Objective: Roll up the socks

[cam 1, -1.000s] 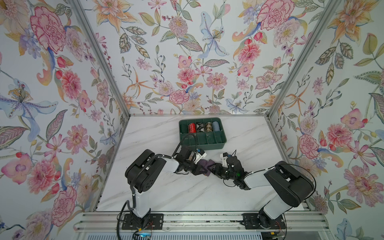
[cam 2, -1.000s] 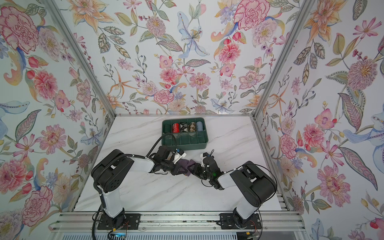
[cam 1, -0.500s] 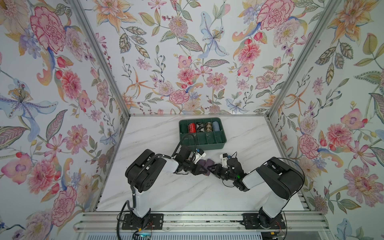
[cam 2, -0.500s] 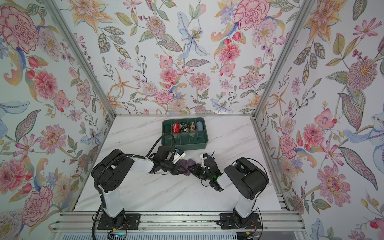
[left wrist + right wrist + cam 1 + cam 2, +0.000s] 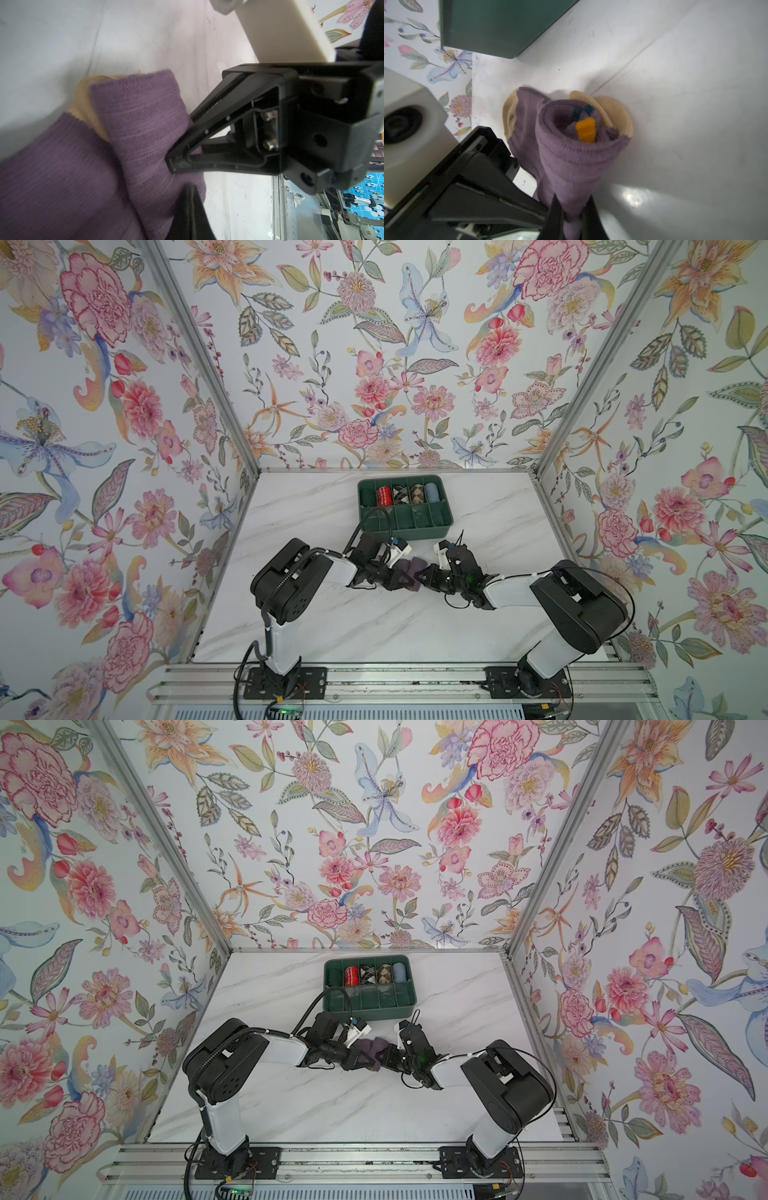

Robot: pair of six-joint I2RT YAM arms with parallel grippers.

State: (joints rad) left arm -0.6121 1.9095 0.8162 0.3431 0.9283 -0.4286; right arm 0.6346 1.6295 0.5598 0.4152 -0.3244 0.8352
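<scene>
We are pinching the narrow end of the socks (image 5: 571,158) between the two dark fingers of our right gripper (image 5: 572,209), which are drawn in tight on the purple ribbed cloth. Ahead of the fingertips the roll is flaring open like a cone, showing an orange patch and a navy stripe inside, with tan edges curling at its far side. The left gripper (image 5: 537,209) is reaching in from one side, its black finger meeting the cloth just beside our grip. Well beyond the roll a green bin (image 5: 498,27) is standing on the white marble tabletop (image 5: 685,104).
</scene>
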